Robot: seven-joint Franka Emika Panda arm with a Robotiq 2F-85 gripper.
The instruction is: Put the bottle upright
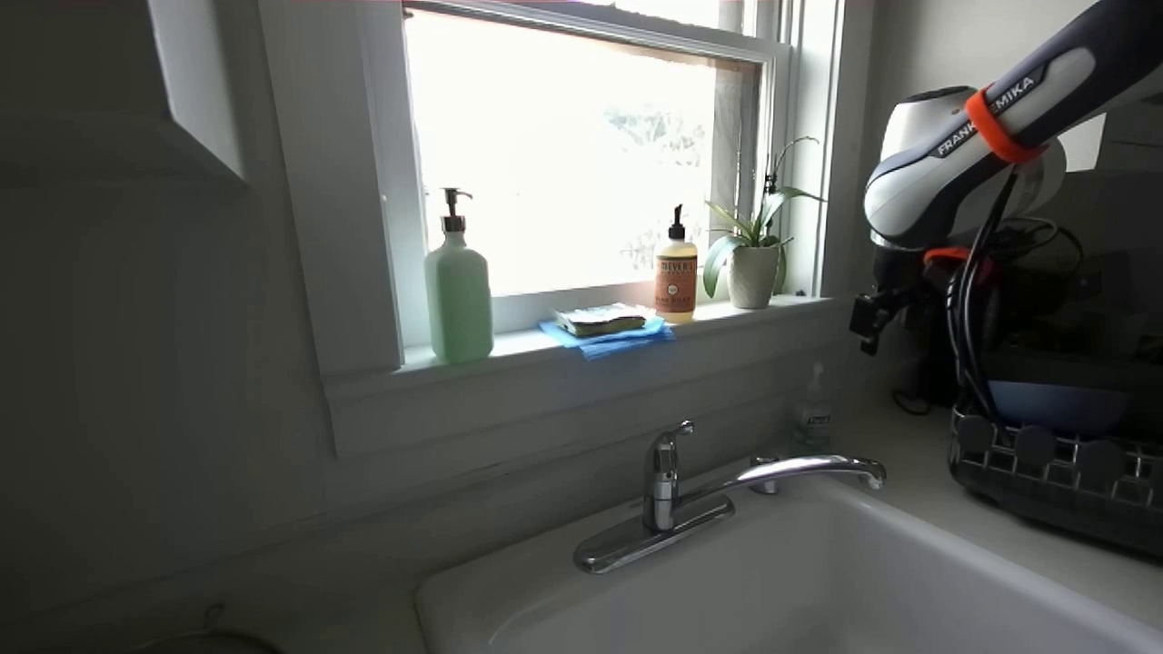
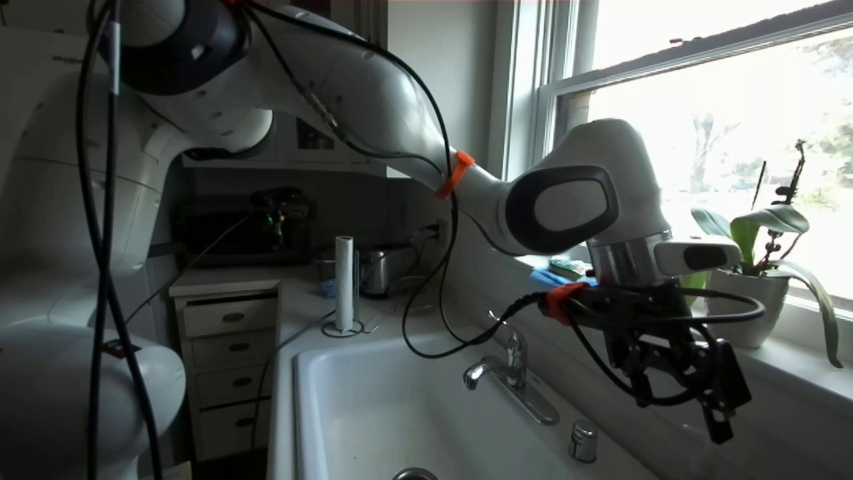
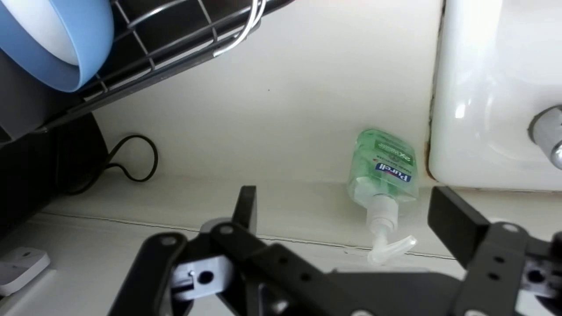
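A clear green Purell bottle (image 3: 384,162) with a white pump stands upright on the counter beside the sink's corner, as the wrist view shows. It also stands upright, dim and pale, in an exterior view (image 1: 813,420). My gripper (image 3: 347,215) is open and empty. In the wrist view the bottle's pump shows between the two spread fingers, nearer the right one, with the bottle below them. In both exterior views the gripper (image 1: 867,334) (image 2: 683,410) hangs above counter height beside the window wall, higher than the bottle and not touching it.
A dish rack (image 1: 1045,463) with a blue bowl (image 3: 94,44) stands on the counter. The faucet (image 1: 668,490) and white sink (image 1: 963,554) are beside the bottle. The windowsill holds a green pump bottle (image 1: 461,300), sponge (image 1: 600,320), soap bottle (image 1: 676,277) and potted plant (image 1: 752,272).
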